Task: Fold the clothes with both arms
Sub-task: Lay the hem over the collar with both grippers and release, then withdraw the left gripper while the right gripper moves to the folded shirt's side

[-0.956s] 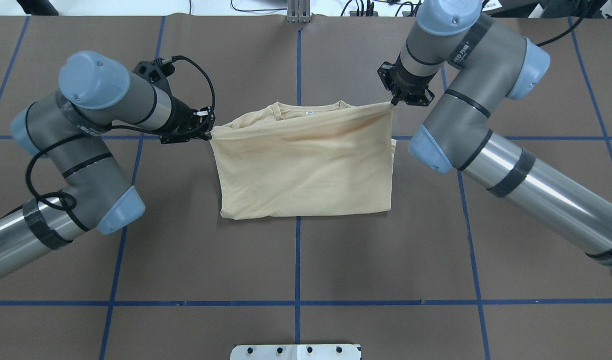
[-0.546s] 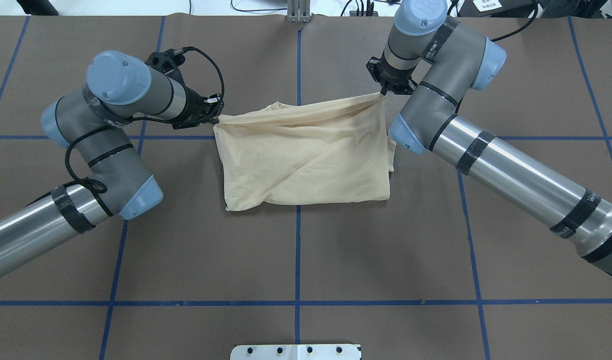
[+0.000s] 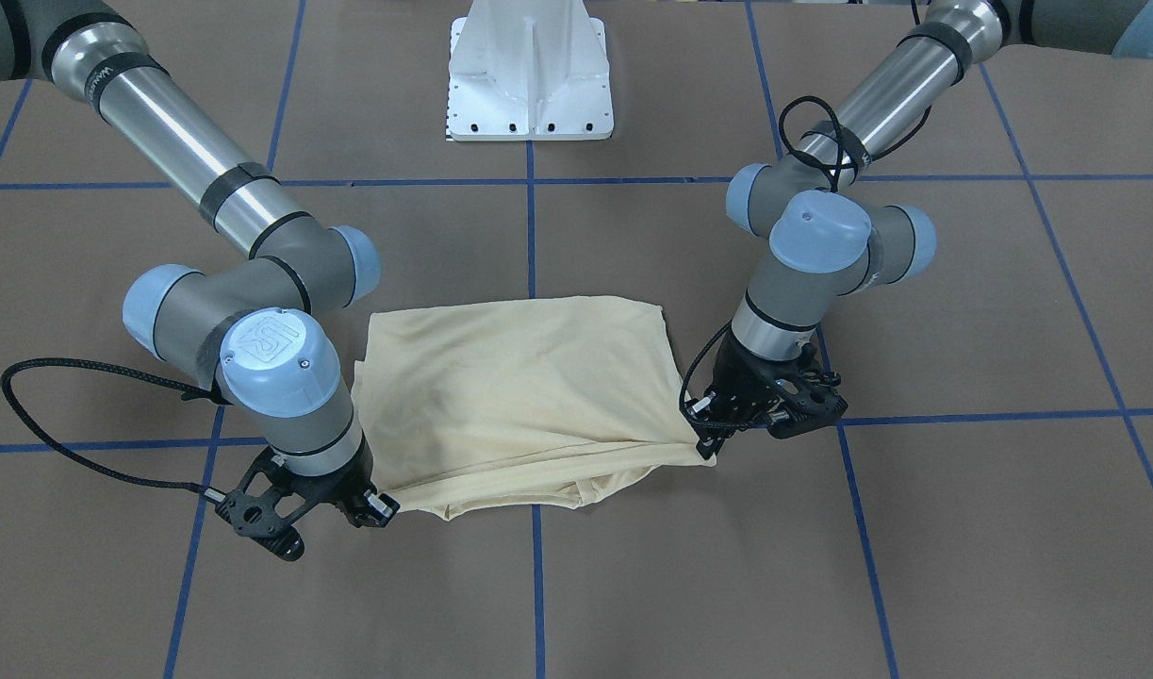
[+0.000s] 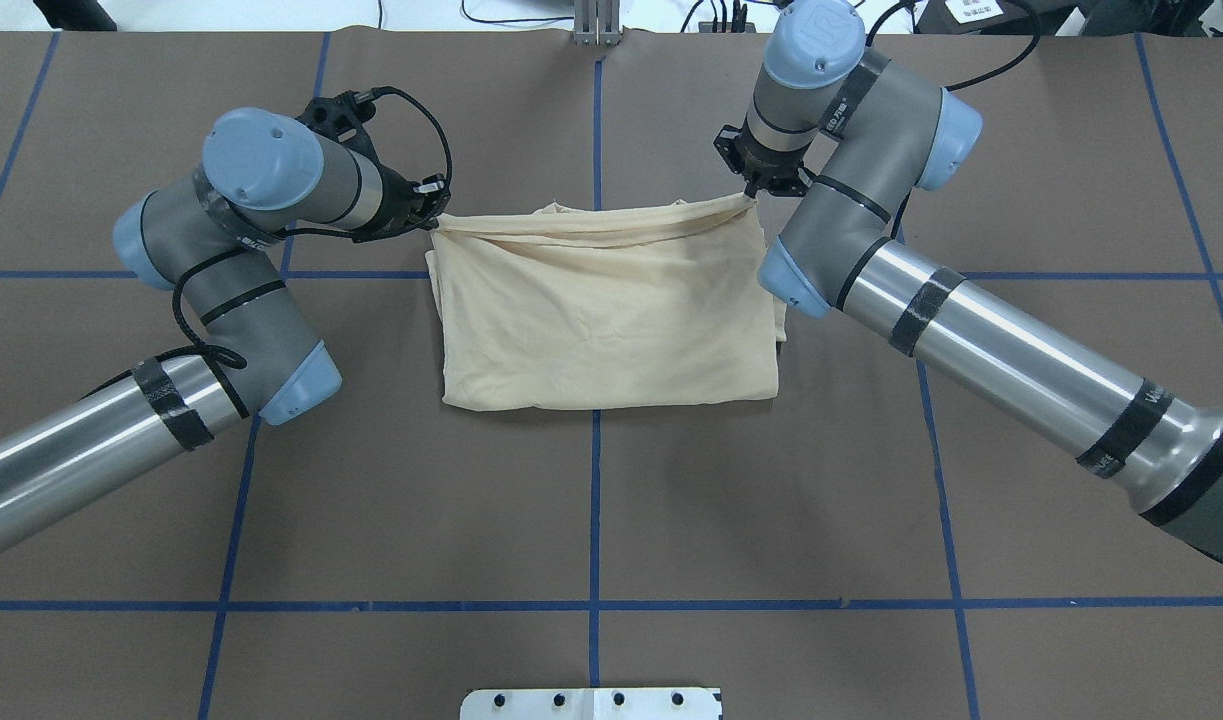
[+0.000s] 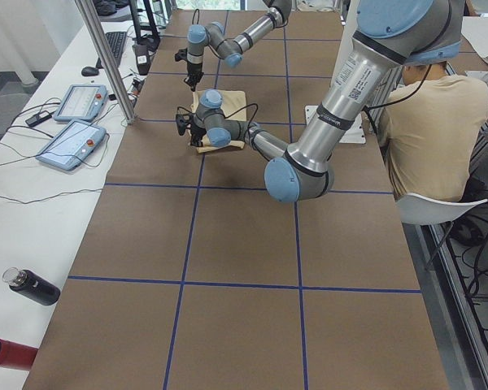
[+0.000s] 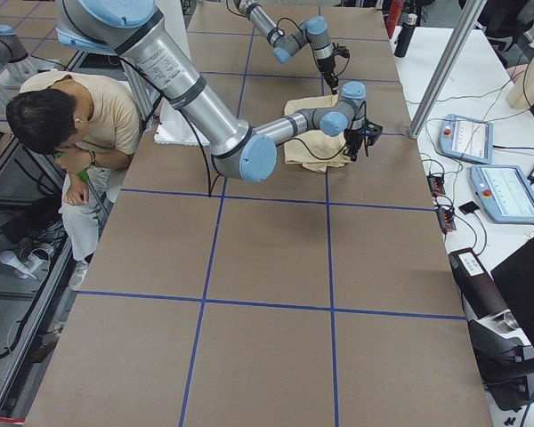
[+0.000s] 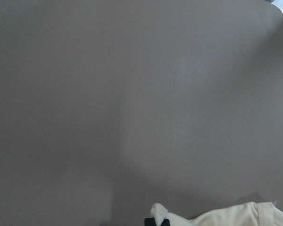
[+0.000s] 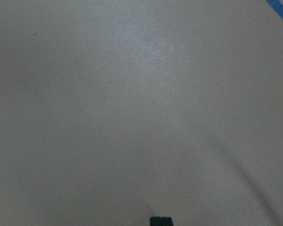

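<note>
The cream-yellow T-shirt [image 4: 606, 320] lies folded in a rough rectangle on the brown tabletop [image 4: 771, 500], just above the middle of the overhead frame and astride the vertical blue tape line [image 4: 594, 500]; its near fold lies flat, while its far edge is drawn into a taut band between the two tools, with a little of the collar showing under it. The left tool [image 4: 434, 213] comes in from the left of that frame, its fingers closed on the shirt's upper-left corner; the left wrist camera shows a nub of cream cloth against a black fingertip [image 7: 152, 222] at the bottom edge. The right tool [image 4: 750, 192] points down at the shirt's upper-right corner, closed upon it; the right wrist camera shows two black pads [image 8: 155, 221] pressed together but no cloth, so that hold is probably best judged from the outside views. In the front-facing frame the held edge runs along the bottom of the shirt, with looser layers sagging beneath it; the white pedestal base [image 3: 531, 75] stands at top centre. In the right side view a person [image 6: 80, 116] in a beige top sits at the upper left.
</note>
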Available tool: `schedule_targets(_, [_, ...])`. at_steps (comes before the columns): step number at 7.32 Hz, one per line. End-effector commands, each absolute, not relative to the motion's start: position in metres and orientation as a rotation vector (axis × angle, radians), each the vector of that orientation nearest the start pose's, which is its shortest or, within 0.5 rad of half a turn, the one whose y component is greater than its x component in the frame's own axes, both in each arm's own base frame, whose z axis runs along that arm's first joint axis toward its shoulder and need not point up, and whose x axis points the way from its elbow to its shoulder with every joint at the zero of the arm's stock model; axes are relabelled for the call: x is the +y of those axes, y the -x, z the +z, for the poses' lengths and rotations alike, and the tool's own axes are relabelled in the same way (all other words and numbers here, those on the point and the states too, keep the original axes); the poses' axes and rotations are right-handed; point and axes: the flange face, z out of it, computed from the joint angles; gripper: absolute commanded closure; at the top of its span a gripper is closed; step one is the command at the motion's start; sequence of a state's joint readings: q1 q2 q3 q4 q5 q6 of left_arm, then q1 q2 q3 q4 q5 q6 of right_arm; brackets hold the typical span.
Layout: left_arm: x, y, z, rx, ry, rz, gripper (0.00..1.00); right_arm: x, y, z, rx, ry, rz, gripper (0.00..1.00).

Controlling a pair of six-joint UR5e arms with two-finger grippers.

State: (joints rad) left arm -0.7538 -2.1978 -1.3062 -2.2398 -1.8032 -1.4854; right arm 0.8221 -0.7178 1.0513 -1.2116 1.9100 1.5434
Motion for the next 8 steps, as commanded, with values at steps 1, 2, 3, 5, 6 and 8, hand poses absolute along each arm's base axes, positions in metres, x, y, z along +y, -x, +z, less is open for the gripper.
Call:
schedule_targets(1, [-0.594,-0.465,0.355,0.995,-0.252,-0.438,0.86,-0.674,0.491,0.321,-0.777,0.013,0.637,1.00])
schedule_targets(2, [-0.593,-0.466,0.353,0.998,-0.252,-0.435,0.70,-0.673,0.492,0.322,-0.776,0.014,0.636,1.00])
schedule_targets(3, [-0.593,-0.466,0.353,0.998,-0.250,-0.436,0.40,-0.673,0.492,0.323,-0.774,0.015,0.636,0.64])
schedule_targets(5, [-0.593,-0.463,0.353,1.015,-0.262,-0.431,0.38,-0.672,0.492,0.315,-0.803,0.000,0.633,0.00])
schedule_targets(6, [-0.595,-0.452,0.344,1.037,-0.272,-0.430,0.39,-0.673,0.487,0.307,-0.823,-0.008,0.638,0.00])
schedule_targets(8, [-0.572,-0.427,0.321,1.105,-0.290,-0.414,0.39,-0.610,0.450,0.306,-0.932,0.045,0.753,0.00])
